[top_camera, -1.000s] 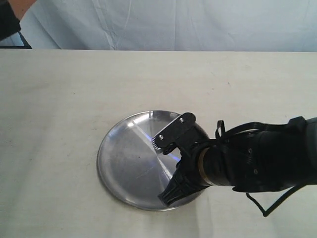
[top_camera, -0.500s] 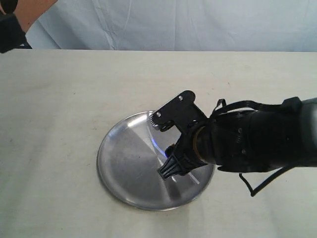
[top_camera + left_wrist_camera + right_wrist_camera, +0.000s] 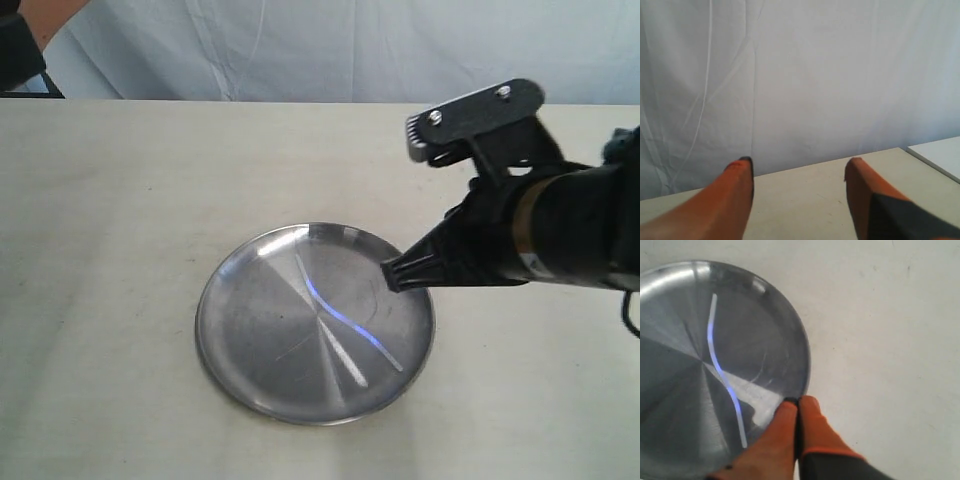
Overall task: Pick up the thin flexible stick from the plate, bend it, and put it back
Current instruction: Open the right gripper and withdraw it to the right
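Observation:
The plate (image 3: 245,330) is a round silver metal dish in the middle of the table. The thin flexible stick (image 3: 335,315) lies loose across the plate's inside in a gentle wave, glinting blue. My right gripper (image 3: 400,272) hangs above the plate's right rim, shut with nothing between its orange fingers. The right wrist view shows the same shut gripper (image 3: 799,401) over the edge of the plate (image 3: 770,330), beside the stick (image 3: 722,375). My left gripper (image 3: 799,162) is open and empty, facing a white curtain, far from the plate.
The beige table (image 3: 120,200) runs to a white curtain (image 3: 350,50) at the back. A dark shape with an orange part (image 3: 20,45) sits in the exterior view's top left corner. A white surface (image 3: 940,155) shows beyond the table in the left wrist view.
My right gripper has risen and pulled back to the right, off the plate's middle. The stick, hidden under it before, now lies uncovered on the plate.

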Action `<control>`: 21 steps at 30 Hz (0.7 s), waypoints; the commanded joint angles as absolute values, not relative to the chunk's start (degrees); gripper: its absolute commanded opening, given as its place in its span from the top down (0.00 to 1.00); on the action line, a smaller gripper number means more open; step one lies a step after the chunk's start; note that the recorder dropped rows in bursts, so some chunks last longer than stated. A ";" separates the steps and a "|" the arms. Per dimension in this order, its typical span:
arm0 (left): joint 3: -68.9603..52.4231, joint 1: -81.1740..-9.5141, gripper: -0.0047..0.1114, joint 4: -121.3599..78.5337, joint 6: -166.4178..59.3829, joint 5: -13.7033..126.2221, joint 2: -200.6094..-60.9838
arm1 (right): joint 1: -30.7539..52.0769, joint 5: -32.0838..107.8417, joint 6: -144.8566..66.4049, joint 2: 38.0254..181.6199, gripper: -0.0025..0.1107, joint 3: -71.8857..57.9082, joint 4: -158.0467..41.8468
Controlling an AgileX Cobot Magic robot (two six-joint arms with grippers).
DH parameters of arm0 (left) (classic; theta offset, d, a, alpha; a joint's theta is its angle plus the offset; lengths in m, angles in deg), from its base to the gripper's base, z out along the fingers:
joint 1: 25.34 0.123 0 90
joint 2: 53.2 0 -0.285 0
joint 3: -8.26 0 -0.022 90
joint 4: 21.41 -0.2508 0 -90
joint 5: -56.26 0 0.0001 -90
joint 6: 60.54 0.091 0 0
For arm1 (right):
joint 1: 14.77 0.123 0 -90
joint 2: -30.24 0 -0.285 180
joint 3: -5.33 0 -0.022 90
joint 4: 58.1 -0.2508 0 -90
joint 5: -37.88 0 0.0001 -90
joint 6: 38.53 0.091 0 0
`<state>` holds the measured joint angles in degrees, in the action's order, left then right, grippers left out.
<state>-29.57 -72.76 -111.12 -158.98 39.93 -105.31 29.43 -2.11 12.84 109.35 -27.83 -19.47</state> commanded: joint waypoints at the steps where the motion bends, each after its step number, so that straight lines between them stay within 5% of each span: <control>1: -29.86 -72.87 0.50 -110.92 -158.92 39.54 -104.89 | 29.27 -3.49 12.36 102.14 0.98 -27.54 -21.22; 16: -29.86 -72.87 0.50 -110.83 -158.92 39.53 -104.89 | 28.70 -4.82 13.32 85.98 0.98 -30.07 -25.21; 21: -29.86 -72.87 0.50 -110.83 -158.92 39.53 -104.89 | 10.42 5.99 14.57 67.72 0.98 -44.68 -34.99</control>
<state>-29.57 -72.76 -111.02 -158.98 39.80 -105.31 17.91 1.03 14.31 74.17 -39.14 -31.97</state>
